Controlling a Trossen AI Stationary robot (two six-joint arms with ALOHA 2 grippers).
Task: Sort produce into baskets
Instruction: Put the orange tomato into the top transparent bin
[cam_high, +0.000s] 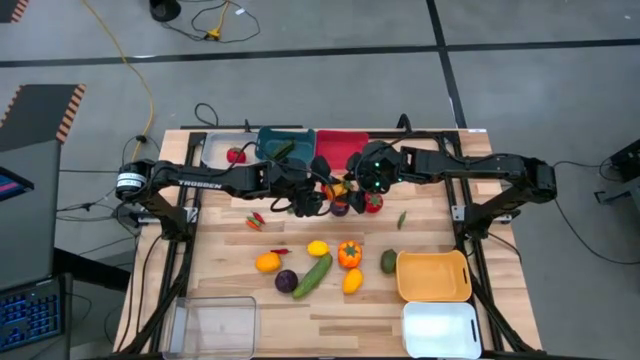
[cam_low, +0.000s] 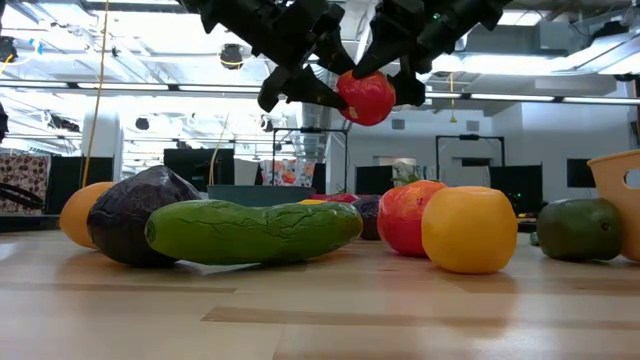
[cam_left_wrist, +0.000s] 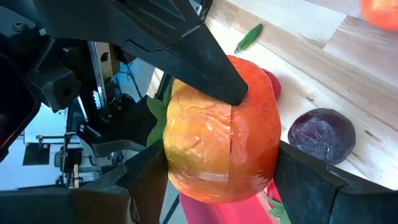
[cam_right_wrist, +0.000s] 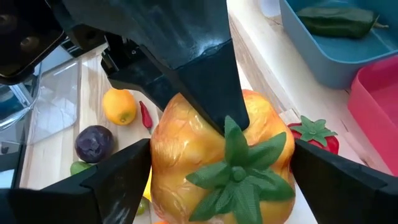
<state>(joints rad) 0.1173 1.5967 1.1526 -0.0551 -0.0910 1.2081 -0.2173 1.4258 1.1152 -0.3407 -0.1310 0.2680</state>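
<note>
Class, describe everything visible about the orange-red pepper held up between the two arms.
The pepper is glossy, plastic-looking, blending orange-yellow into red, with a green leafy stem cap. It hangs above the table near the red basket. The left tool grips its sides; the right tool stands open around it, its fingers apart from the skin.

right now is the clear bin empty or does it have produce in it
Empty: the high view shows the clear bin at the table's front left corner with nothing inside.
</note>
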